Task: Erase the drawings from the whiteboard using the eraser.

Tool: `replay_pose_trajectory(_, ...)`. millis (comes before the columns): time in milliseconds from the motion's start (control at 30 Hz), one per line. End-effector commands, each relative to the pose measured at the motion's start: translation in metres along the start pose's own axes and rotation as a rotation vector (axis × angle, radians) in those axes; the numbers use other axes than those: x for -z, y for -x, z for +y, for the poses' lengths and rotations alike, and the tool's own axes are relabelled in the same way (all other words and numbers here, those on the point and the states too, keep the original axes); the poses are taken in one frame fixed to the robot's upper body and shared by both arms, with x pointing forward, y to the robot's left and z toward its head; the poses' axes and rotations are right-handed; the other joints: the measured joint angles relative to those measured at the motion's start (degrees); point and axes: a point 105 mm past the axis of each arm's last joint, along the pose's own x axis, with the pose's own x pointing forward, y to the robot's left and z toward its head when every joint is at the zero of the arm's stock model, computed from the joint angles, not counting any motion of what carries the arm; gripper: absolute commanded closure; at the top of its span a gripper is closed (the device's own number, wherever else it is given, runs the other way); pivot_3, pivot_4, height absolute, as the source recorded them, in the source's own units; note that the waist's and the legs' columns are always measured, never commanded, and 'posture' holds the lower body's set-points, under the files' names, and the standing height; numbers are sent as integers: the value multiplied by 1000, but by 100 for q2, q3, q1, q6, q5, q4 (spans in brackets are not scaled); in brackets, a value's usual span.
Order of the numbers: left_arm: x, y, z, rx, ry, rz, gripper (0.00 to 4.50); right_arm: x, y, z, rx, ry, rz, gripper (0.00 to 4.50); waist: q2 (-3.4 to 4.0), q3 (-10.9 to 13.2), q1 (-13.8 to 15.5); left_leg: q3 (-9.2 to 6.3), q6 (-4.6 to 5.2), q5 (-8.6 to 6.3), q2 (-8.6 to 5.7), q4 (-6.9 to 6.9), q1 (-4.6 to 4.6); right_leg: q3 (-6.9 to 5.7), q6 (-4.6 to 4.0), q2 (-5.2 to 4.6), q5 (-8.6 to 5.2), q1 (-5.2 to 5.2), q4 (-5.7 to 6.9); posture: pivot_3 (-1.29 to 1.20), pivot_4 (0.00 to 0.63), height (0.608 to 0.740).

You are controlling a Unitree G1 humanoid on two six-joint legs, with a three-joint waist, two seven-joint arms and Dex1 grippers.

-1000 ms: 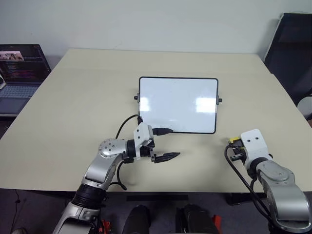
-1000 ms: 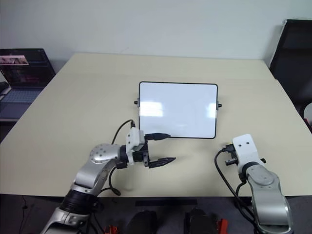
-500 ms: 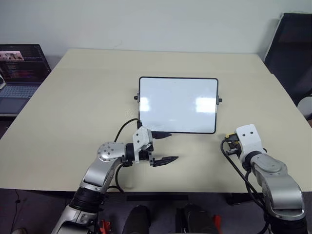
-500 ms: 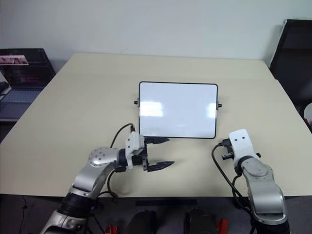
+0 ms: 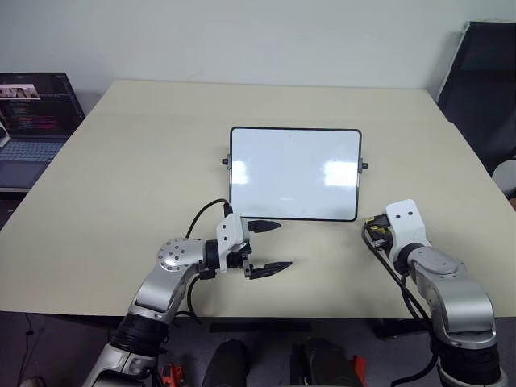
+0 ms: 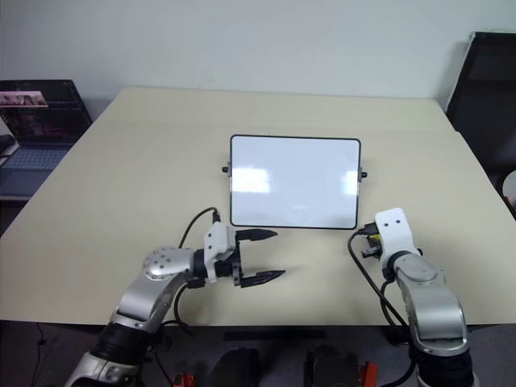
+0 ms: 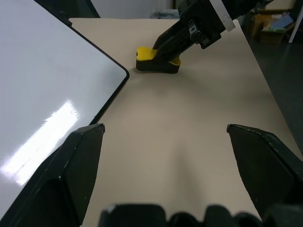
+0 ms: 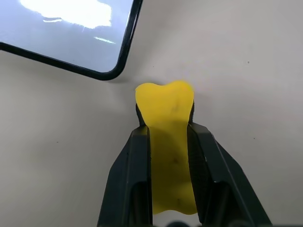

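Right gripper (image 8: 168, 156) clamped on eraser (image 8: 166, 113) beside whiteboard (image 5: 294, 173) corner — board face apparently blank; left gripper (image 5: 270, 245) spread wide, empty. Next: likely setting eraser down — judged.

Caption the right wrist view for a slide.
Right gripper shut on the yellow eraser on the table, just off the whiteboard corner.
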Motion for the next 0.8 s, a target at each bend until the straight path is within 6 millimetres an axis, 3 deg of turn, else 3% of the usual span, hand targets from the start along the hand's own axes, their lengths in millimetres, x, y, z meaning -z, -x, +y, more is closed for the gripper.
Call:
replay_pose_trajectory(33, -7, 3, 3, -18, -39, -19, 0, -8, 2, -5, 18, -7, -33, 3703, 0, 0, 0, 0, 0, 0, 0, 0, 0, 0, 0, 0, 0, 0, 0, 0, 150, 740)
replay_pose_trajectory(400, -9, 1, 6, -19, -49, -20, 0, -14, -6, -26, 50, 29, -33, 3703, 0, 0, 0, 3, 0, 0, 0, 0, 0, -1, -1, 1, 0, 0, 0, 0, 150, 740)
replay_pose_trajectory(800, -12, 4, 15, -59, -77, -21, 0, -20, -17, -29, 35, 29, -34, 3703, 0, 0, -1, 4, 0, 0, 0, 0, 0, 0, -2, 1, 1, 0, 0, 0, 150, 740)
